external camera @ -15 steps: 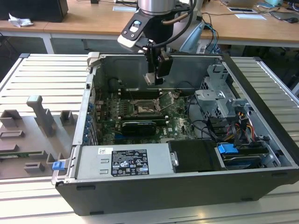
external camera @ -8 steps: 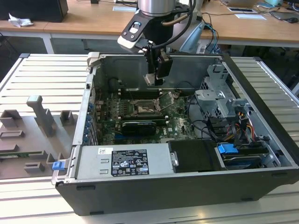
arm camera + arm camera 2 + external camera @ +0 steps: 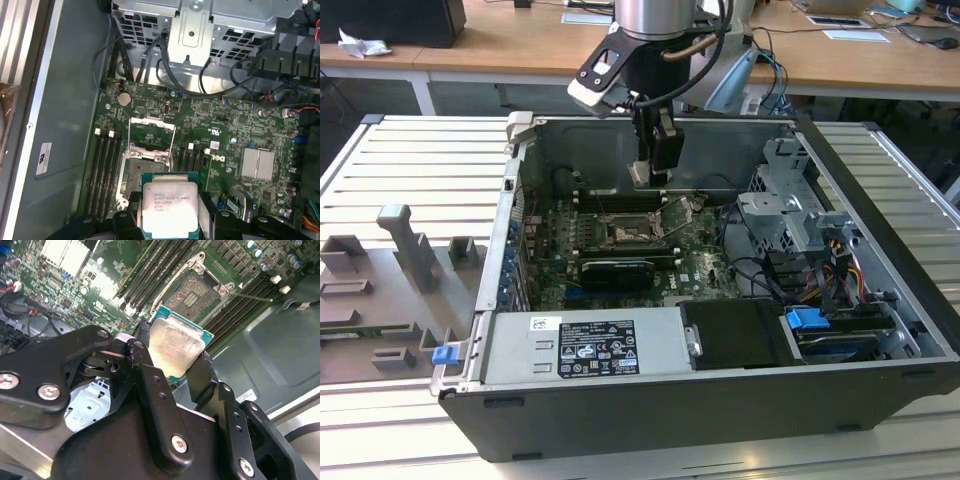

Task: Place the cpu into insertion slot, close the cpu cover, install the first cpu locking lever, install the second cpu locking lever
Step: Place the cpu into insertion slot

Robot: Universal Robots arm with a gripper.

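My gripper hangs inside the open computer case, above the motherboard and a little behind the socket. It is shut on the cpu, a flat square chip with a pale metal top and green edge, which is clamped between the two black fingers. In the first wrist view the cpu sits just short of the open insertion slot. The cpu cover is flipped open beyond the slot, and in the exterior view this cover stands tilted up. The slot is bare.
Black memory slots flank the socket on both sides. A metal drive cage with cables stands at the exterior view's right. The power supply fills the case front. A grey fixture sits outside on the exterior view's left.
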